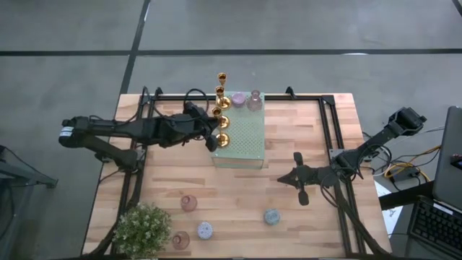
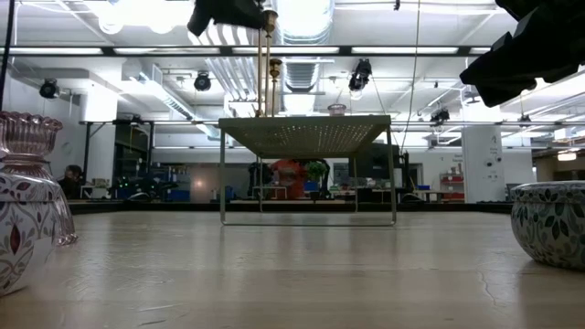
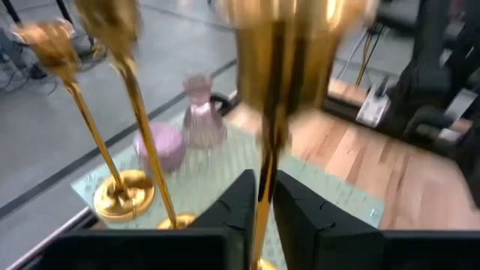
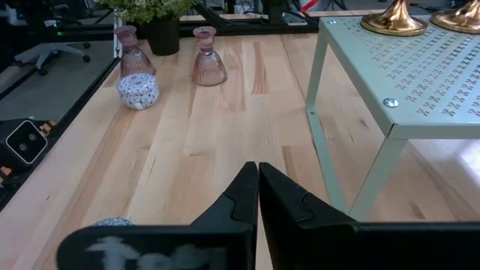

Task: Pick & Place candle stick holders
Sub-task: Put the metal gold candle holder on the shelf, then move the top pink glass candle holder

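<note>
Several slim gold candlesticks stand by their round bases along the left edge of the pale green perforated stand (image 1: 242,141): one far (image 1: 222,78), two in the middle (image 1: 219,108). A lilac holder (image 1: 237,99) and a pink holder (image 1: 254,101) sit at the stand's far edge. My left gripper (image 3: 264,184) is over the stand's left edge, slightly open around the nearest gold candlestick (image 1: 221,139). My right gripper (image 1: 281,180) hangs shut and empty above the table, right of the stand. Small holders stand on the near table: pink (image 1: 188,203), patterned white (image 1: 205,230), pink (image 1: 180,240), pale blue (image 1: 271,216). My left gripper has the nearest gold candlestick's thin stem (image 3: 265,161) loose between its two fingers (image 3: 240,202), about halfway up. The fingers come nearly level from the table's left side and lie across the stem. The candlestick stands upright, its base (image 3: 262,264) down at the stand's top.
A bushy potted plant (image 1: 142,229) stands at the near left corner. Black rails (image 1: 328,123) run along the table's left, far and right sides. Bare wood lies between the stand and the near holders. A laptop (image 1: 444,217) sits off the right edge.
</note>
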